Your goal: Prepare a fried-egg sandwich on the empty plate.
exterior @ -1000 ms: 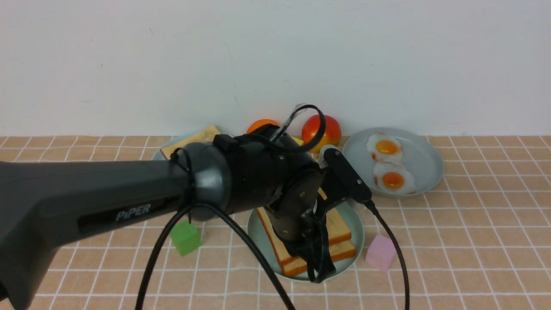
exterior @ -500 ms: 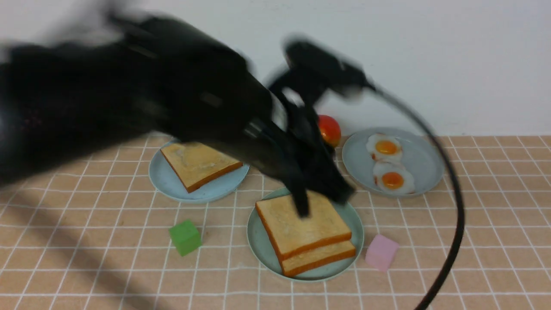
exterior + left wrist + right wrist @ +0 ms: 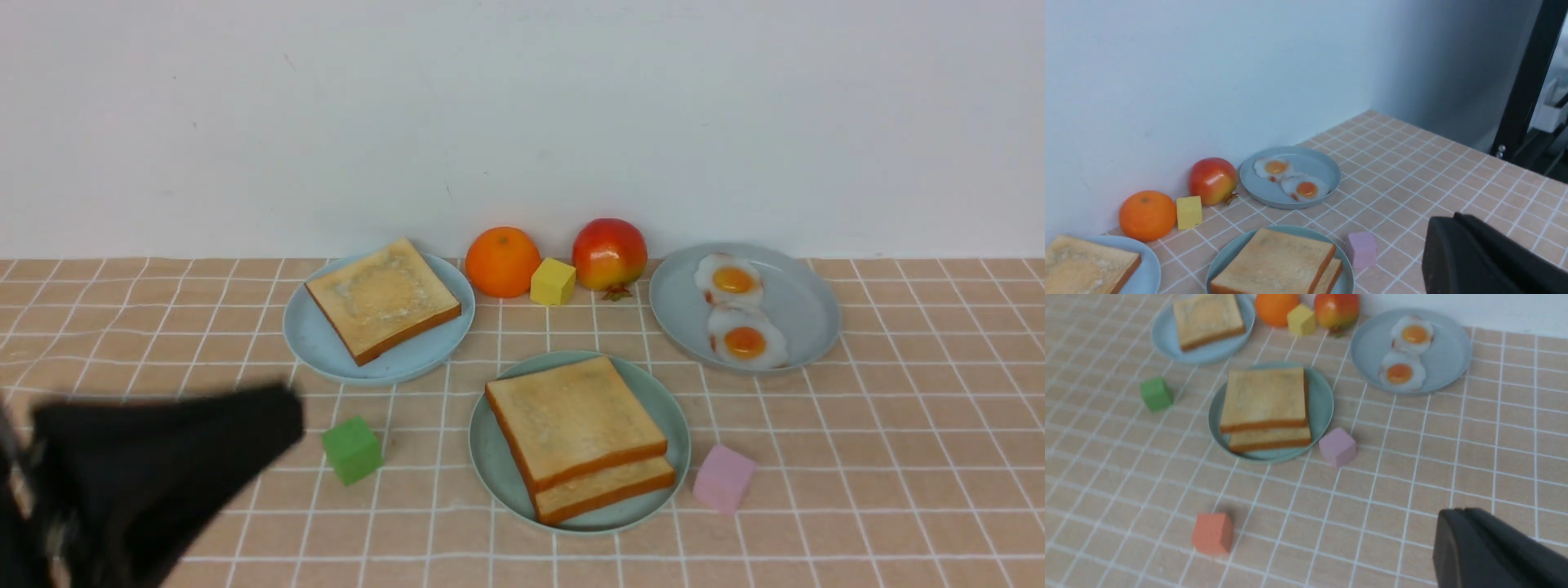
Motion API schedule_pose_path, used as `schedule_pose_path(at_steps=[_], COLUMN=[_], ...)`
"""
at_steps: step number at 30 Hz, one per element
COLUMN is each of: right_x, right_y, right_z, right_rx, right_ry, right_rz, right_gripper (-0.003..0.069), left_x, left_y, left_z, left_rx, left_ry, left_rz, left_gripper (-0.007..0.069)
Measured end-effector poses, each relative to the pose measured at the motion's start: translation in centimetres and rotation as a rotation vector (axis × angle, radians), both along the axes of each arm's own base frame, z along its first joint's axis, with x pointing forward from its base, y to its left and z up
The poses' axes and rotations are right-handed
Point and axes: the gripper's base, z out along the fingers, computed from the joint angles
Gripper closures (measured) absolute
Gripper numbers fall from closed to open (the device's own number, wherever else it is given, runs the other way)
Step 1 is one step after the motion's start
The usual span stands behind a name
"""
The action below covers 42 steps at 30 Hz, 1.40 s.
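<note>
The sandwich point(image 3: 580, 437), two toast slices stacked slightly askew, lies on the mint-green plate point(image 3: 492, 457) at the middle of the worktop point(image 3: 898, 457). A pink cube point(image 3: 723, 478) sits just beside the plate's right rim, and a green cube point(image 3: 352, 449) sits to its left. The left hand point(image 3: 1447, 228), pressed together and holding nothing, hangs at the front left. The right hand point(image 3: 1455, 522) is likewise pressed together and holds nothing.

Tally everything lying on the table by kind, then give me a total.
Plates: 3 (mint-green plate, light-blue plate, blue-grey plate)
Toast slices: 3 (top slice, bottom slice, lone slice)
Fried eggs in view: 2 (far egg, near egg)
Fruit: 2 (orange, red fruit)
Cubes: 4 (green cube, yellow cube, pink cube, coral cube)
Total: 14
</note>
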Motion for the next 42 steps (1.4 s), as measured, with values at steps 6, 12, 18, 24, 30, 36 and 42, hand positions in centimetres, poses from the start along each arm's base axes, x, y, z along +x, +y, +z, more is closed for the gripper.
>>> schedule_pose_path(at_steps=[6, 12, 18, 24, 30, 36, 42], right_x=[-0.9, 1.4, 3.6, 4.3, 4.4, 3.7, 3.3], right_y=[-0.4, -0.4, -0.3, -0.3, -0.3, -1.1, -1.4], right_z=[-2.5, -5.2, -9.0, -12.6, -15.9, -17.6, -20.8], right_rx=[0.139, 0.212, 0.259, 0.240, 0.192, 0.130, 0.070], right_ry=[-0.128, -0.242, -0.283, -0.204, -0.124, -0.224, -0.240], right_rz=[-0.077, -0.130, -0.173, -0.189, -0.199, -0.257, -0.276], right_gripper=[0.0659, 0.0658, 0.0653, 0.0651, 0.0645, 0.0670, 0.0672], left_x=[-2.0, -2.2, -2.2, -2.4, -2.5, -2.5, -2.5], left_y=[2.2, 2.5, 2.4, 2.5, 2.5, 2.5, 2.5], left_z=[-4.1, -7.7, -11.0, -12.2, -12.7, -12.8, -12.8], left_rx=[-0.128, -0.091, 0.017, 0.097, 0.140, 0.146, 0.147], left_ry=[-0.104, -0.053, 0.053, 0.131, 0.173, 0.179, 0.181], left_rz=[0.012, 0.015, 0.010, 0.002, -0.003, -0.003, -0.004], left_gripper=[0.0638, 0.0638, 0.0638, 0.0638, 0.0638, 0.0638, 0.0637])
